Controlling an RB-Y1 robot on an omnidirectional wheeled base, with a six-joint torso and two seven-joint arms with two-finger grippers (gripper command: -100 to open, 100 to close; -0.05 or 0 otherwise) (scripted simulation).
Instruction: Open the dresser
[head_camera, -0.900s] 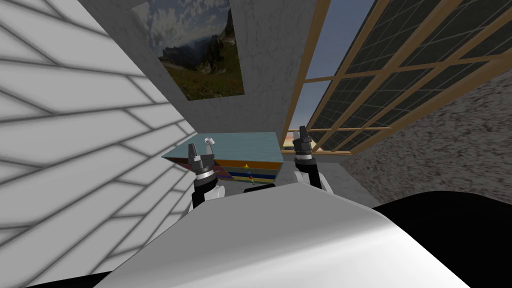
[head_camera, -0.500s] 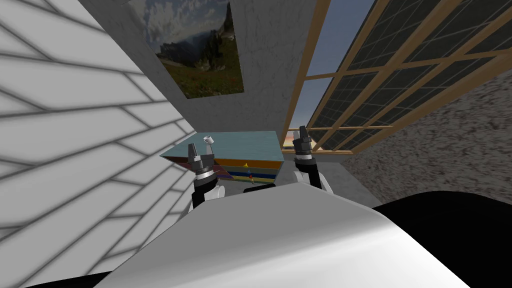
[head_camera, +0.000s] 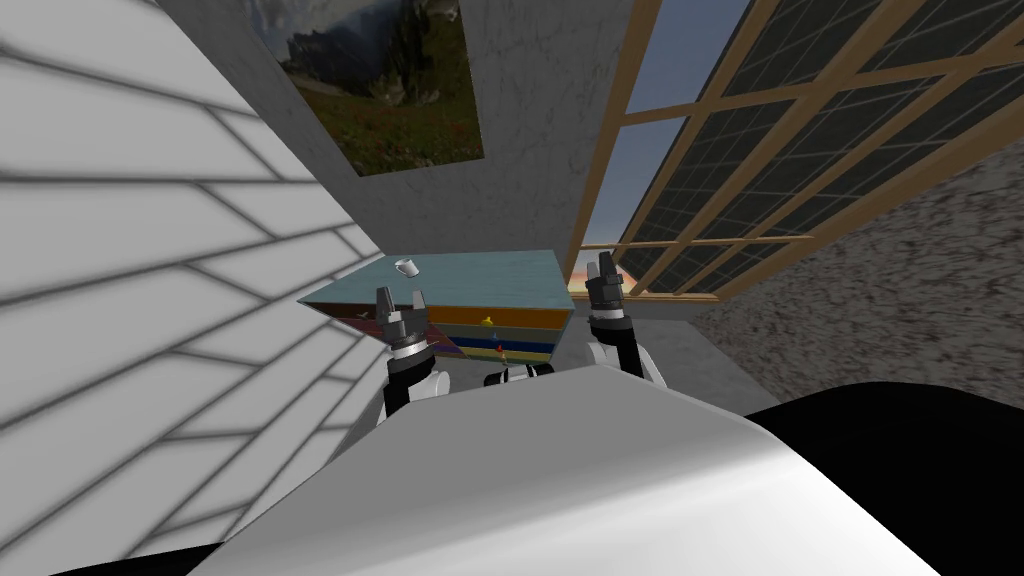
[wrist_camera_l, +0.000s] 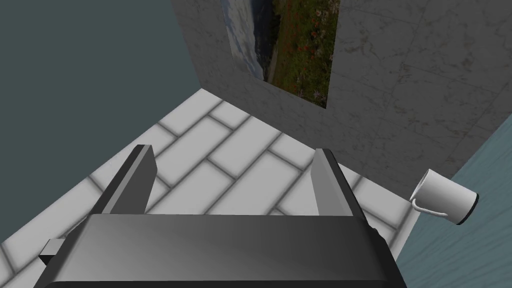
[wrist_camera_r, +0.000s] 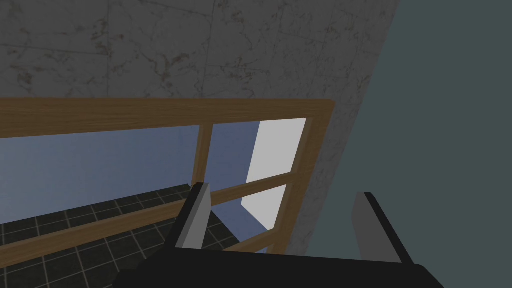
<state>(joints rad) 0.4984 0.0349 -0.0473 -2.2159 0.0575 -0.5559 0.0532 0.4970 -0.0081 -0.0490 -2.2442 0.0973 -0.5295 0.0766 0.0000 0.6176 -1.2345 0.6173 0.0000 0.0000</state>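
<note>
The dresser (head_camera: 470, 282) stands straight ahead against the grey wall, with a pale blue top and drawer fronts in orange, teal and dark blue bands. Small knobs (head_camera: 488, 322) run down the middle of its front. My left gripper (head_camera: 400, 301) is open in front of the dresser's left front corner, holding nothing. Its wrist view has the open left gripper (wrist_camera_l: 232, 182) in front of the white brick wall beside the dresser's blue top (wrist_camera_l: 465, 250). My right gripper (head_camera: 605, 270) is open and raised just past the dresser's right edge, empty; its fingers (wrist_camera_r: 192, 222) stand apart in the right wrist view.
A white mug (head_camera: 406, 266) stands upright near the back left of the dresser top, also in the left wrist view as the mug (wrist_camera_l: 445, 200). A landscape picture (head_camera: 375, 90) hangs above. A large wood-framed window (head_camera: 790, 150) runs along the right.
The whole head view has shifted: I have moved closer to the dresser, which is larger and shows more of its front. Both grippers keep their pose.
</note>
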